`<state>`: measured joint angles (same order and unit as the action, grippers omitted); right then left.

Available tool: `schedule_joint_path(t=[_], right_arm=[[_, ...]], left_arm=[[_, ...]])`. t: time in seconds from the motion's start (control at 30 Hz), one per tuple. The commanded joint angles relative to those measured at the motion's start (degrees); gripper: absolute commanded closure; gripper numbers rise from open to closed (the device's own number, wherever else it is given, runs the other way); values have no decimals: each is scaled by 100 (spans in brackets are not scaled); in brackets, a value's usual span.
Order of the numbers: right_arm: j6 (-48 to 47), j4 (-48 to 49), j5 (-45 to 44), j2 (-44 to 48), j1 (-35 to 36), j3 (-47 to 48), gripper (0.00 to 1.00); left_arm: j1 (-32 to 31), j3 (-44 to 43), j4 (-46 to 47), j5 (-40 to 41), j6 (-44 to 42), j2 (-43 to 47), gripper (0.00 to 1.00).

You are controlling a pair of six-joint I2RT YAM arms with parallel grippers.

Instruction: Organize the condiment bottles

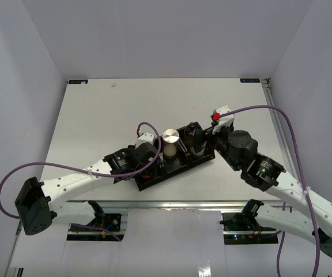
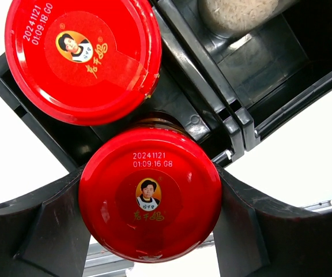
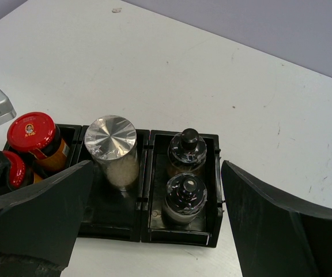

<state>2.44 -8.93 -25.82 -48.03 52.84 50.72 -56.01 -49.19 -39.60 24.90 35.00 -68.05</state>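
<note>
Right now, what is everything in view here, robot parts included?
tray: one, black, three compartments, mid-table.
red-lidded jars: two, red lids, at the end compartment by the left arm.
silver-lidded jar: one, cream contents, middle compartment.
black-capped shakers: two, black caps, other end compartment.
table: one, white, under everything.
cables: two, purple, one per arm.
arms: two, white, from the near edge.
left tool: one, black, closed on one red-lidded jar.
right tool: one, black, open, at the tray's shaker end.
</note>
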Motion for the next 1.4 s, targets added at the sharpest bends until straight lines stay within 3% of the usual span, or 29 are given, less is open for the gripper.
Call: schedule_joint_path(t=[0.0, 0.07, 0.23, 0.4, 0.67, 0.8, 0.87, 1.03, 1.2, 1.37], right_arm=[[-33, 234, -107, 83, -28, 17, 3], [-33, 243, -124, 101, -28, 7, 3], [-62, 278, -137, 98, -23, -3, 3], [-94, 243, -142, 83, -36, 52, 2], [-114, 34, -74, 143, -37, 208, 2], [-14, -242, -63, 31, -28, 299, 3], [75, -357, -86, 3, -28, 361, 9], [284, -672, -142, -40, -46, 634, 10], [671, -980, -265, -31, -41, 932, 10], [971, -1225, -219, 37, -46, 1154, 10]], left_arm=[[-33, -117, 331, 121, 77, 214, 29], [-42, -117, 322, 103, 85, 205, 18], [-36, -145, 256, 103, 46, 238, 7], [-34, -322, 65, 78, 76, 258, 4], [-40, -1068, -813, -599, 293, 192, 2], [-42, -1438, -1384, -423, 534, 135, 2], [-42, -1715, -1572, -297, 547, 174, 2], [-42, -2668, -1875, 34, 357, 231, 2], [-42, -3431, -1488, 206, -191, 213, 2], [-42, -3340, -416, 50, -573, 511, 2]])
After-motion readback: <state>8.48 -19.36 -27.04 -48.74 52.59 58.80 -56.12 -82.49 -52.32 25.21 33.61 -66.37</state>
